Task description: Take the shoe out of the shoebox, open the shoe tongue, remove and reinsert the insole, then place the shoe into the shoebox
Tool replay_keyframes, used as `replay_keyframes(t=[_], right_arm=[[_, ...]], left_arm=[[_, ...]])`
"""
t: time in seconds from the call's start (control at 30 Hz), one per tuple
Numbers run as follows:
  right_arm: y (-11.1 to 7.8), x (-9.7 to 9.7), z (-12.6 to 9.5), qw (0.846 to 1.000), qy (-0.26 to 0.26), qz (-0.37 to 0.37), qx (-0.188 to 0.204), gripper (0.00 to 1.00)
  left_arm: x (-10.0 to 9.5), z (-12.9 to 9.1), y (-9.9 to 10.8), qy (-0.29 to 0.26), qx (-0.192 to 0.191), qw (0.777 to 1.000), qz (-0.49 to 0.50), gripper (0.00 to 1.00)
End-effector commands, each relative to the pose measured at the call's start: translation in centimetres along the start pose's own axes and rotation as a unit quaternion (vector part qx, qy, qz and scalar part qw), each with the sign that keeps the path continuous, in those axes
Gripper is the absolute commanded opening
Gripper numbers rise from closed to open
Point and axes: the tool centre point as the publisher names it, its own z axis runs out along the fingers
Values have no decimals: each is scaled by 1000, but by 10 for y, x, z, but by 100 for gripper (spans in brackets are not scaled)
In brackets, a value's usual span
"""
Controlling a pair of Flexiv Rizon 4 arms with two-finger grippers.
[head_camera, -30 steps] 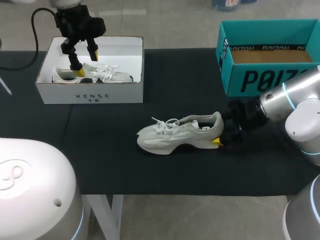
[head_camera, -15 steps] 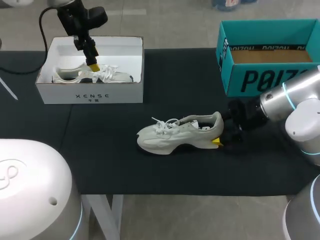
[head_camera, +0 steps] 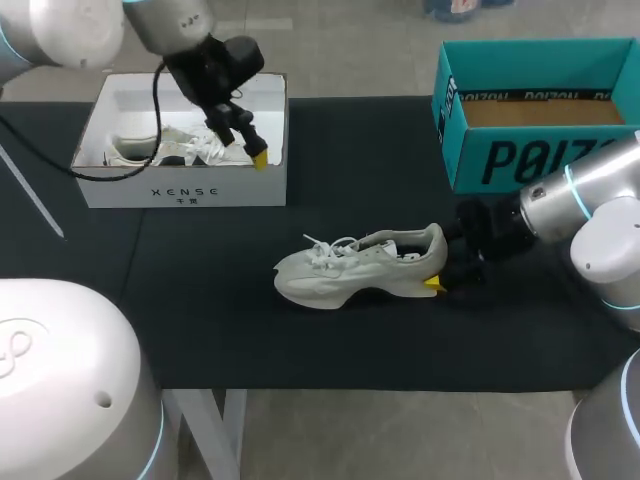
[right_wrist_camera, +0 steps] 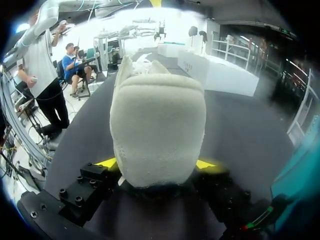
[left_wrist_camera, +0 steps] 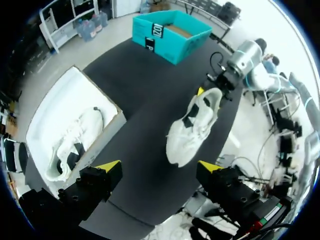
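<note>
Shoe-handling task at an early stage. The shoe point(head_camera: 355, 268) is lying on its sole on the black mat point(head_camera: 200, 320) near the middle of the table, toe pointing toward the left arm's side and heel toward the right arm's side, so the first step, taking it out of a box, is judged done. Its laces point(head_camera: 322, 246) are sitting loosely tied over the tongue, which is not looking pulled open. The insole is hidden inside the shoe, so its state cannot be told. Opening the tongue, removing and reinserting the insole, and boxing the shoe are judged to be left.

The right gripper point(right_wrist_camera: 156, 163) is holding the heel, with one yellow-tipped finger pressing on each side of it.

The left gripper point(left_wrist_camera: 159, 170) is hanging above the near right corner of the white shoebox point(head_camera: 180, 190), jaws spread wide and carrying nothing. It is standing well apart from the shoe on the mat.

A second shoe point(head_camera: 175, 148) is lying inside the white shoebox. A teal box point(head_camera: 520, 150) is standing open at the far right of the mat, showing a brown interior. Which box is meant to receive the shoe cannot be told
</note>
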Motion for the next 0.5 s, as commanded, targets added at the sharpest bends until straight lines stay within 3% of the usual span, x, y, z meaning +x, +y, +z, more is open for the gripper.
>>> replay_keyframes(t=[0.03,0.5], right_arm=[[-2,-1,7,1000,0,0,2,0],[-2,-1,7,1000,0,0,2,0]], left_arm=[[30,17,-7,-95,52,973,-204,100],[72,67,-55,-57,7,989,-137,100]])
